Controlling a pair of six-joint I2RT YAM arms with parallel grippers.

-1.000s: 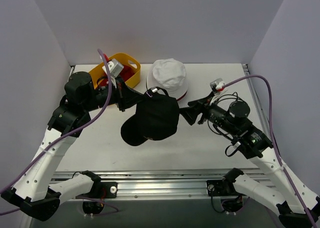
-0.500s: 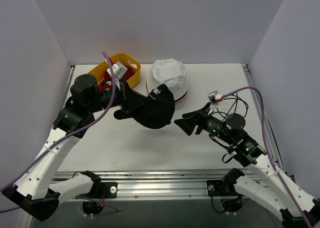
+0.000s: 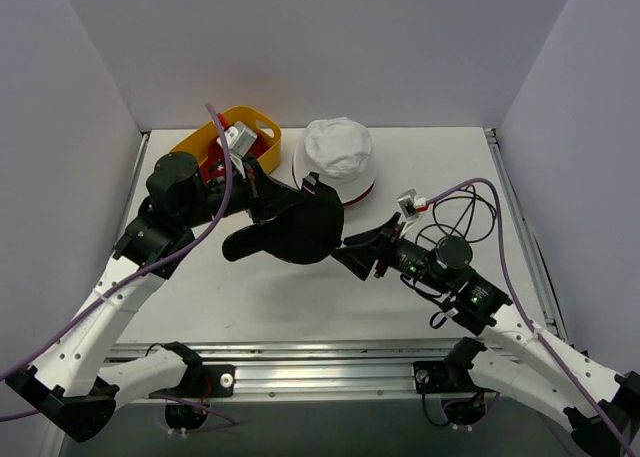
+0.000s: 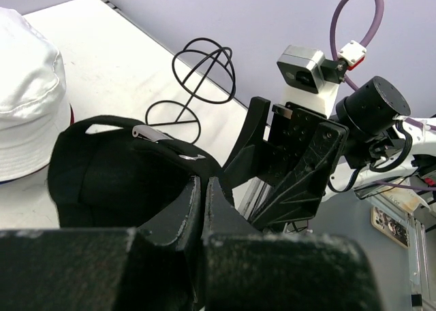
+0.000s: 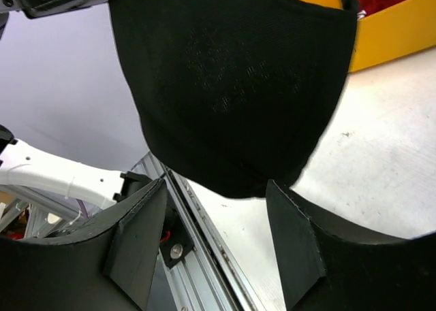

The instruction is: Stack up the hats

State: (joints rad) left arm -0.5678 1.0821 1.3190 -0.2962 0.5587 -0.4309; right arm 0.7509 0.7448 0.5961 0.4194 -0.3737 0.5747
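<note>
In the last second your left pincer point(image 4: 204, 183), clamped shut on the black cap point(image 3: 300, 227), held it above the tabletop point(image 3: 440, 167) with the brim pointing to about 9 o'clock. Your right pincer point(image 3: 348, 253), about half open and empty, drew back and then closed in at the cap's 4 o'clock. I judge this was a steadying grasp before the cap went onto the white bucket hat point(image 3: 337, 152) at 1 o'clock. The left wrist and top views showed a wire frame point(image 4: 204, 39). Only the right wrist view showed the crown dipping between the spread fingers, with contact unclear.
</note>
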